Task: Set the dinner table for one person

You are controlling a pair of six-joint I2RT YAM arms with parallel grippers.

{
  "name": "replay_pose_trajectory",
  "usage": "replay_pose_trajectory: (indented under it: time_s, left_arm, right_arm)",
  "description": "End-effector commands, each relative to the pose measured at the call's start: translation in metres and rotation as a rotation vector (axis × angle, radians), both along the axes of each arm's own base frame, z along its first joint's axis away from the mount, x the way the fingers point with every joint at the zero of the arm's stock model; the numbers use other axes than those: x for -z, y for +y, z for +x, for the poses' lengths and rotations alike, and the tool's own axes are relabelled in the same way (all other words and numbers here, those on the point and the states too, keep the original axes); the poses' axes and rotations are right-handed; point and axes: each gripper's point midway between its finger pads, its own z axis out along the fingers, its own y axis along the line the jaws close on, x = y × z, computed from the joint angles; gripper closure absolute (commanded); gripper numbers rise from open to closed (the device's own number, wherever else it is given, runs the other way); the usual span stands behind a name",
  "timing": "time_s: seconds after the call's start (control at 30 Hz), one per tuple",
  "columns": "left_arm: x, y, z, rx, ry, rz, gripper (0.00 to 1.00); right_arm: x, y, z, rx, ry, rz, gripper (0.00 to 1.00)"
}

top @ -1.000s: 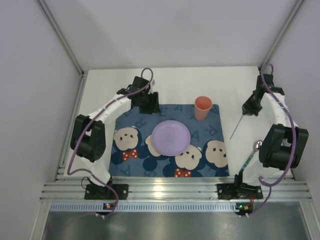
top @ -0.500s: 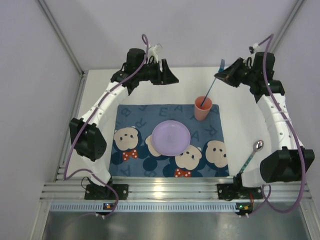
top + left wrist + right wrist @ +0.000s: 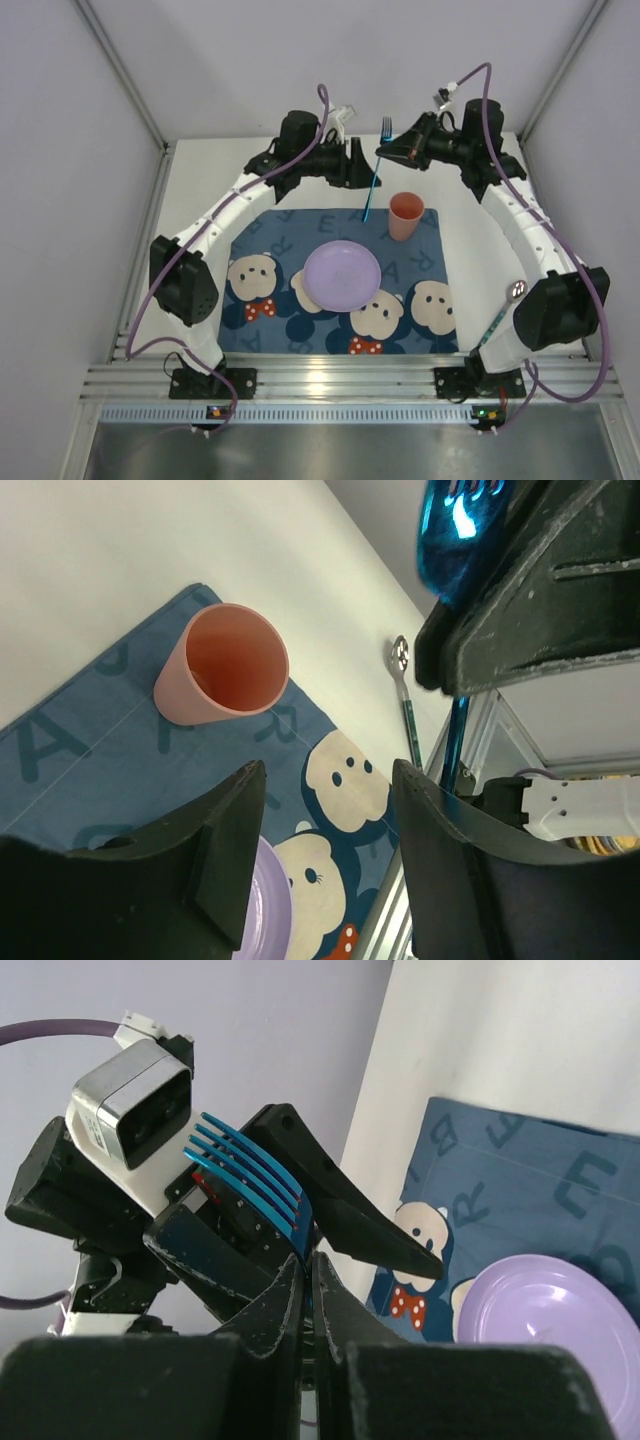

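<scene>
My right gripper [image 3: 392, 152] is shut on a blue metal fork [image 3: 374, 175] and holds it upright above the back edge of the white dinner table [image 3: 195, 175], tines up. In the right wrist view the tines [image 3: 250, 1175] stick out past the closed gripper [image 3: 308, 1260]. My left gripper [image 3: 357, 165] is open and empty right beside the fork. In its wrist view the gripper [image 3: 328, 780] has only mat and the edge of a plate in view between its fingers, and the fork handle [image 3: 455, 740] shows by its right finger. A lilac plate [image 3: 342, 275] and a pink cup [image 3: 405, 215] sit on the bear-print mat [image 3: 270, 290].
A spoon [image 3: 505, 310] with a teal handle lies on the white table right of the mat; it also shows in the left wrist view [image 3: 402, 665]. Grey walls close in the back and both sides. An aluminium rail runs along the near edge.
My right gripper has lifted the fork off the right side of the table, past the cup, to the back middle. My left gripper has swung right to meet it, still open.
</scene>
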Motion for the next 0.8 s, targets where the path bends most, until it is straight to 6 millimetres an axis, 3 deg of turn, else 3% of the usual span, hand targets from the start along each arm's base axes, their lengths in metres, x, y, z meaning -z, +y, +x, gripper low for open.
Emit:
replay_pose_trajectory:
  time_s: [0.0,0.17,0.23,0.47,0.63,0.77]
  left_arm:
    - [-0.027,-0.001,-0.009,-0.02,-0.11,-0.005,0.42]
    - [-0.029,-0.004,-0.008,-0.071,-0.143,0.036,0.48]
    - [-0.028,0.004,0.0,-0.129,-0.168,0.068,0.49]
    - [-0.017,0.059,0.03,-0.395,-0.235,0.279,0.51]
    - [-0.02,0.068,0.024,-0.389,-0.242,0.283,0.5]
    - [-0.032,0.059,0.01,-0.328,-0.226,0.209,0.5]
  right_arm:
    - [-0.008,0.018,-0.003,-0.063,-0.031,0.042,1.0]
    - [0.006,0.029,-0.009,-0.091,-0.001,0.031,1.0]
    - [0.01,0.031,-0.011,-0.095,0.011,0.027,1.0]
    - [0.019,0.026,-0.016,-0.088,0.013,-0.021,1.0]
    - [0.031,0.022,-0.015,-0.066,0.031,-0.065,1.0]
    - [0.041,0.017,-0.006,-0.021,0.032,-0.112,1.0]
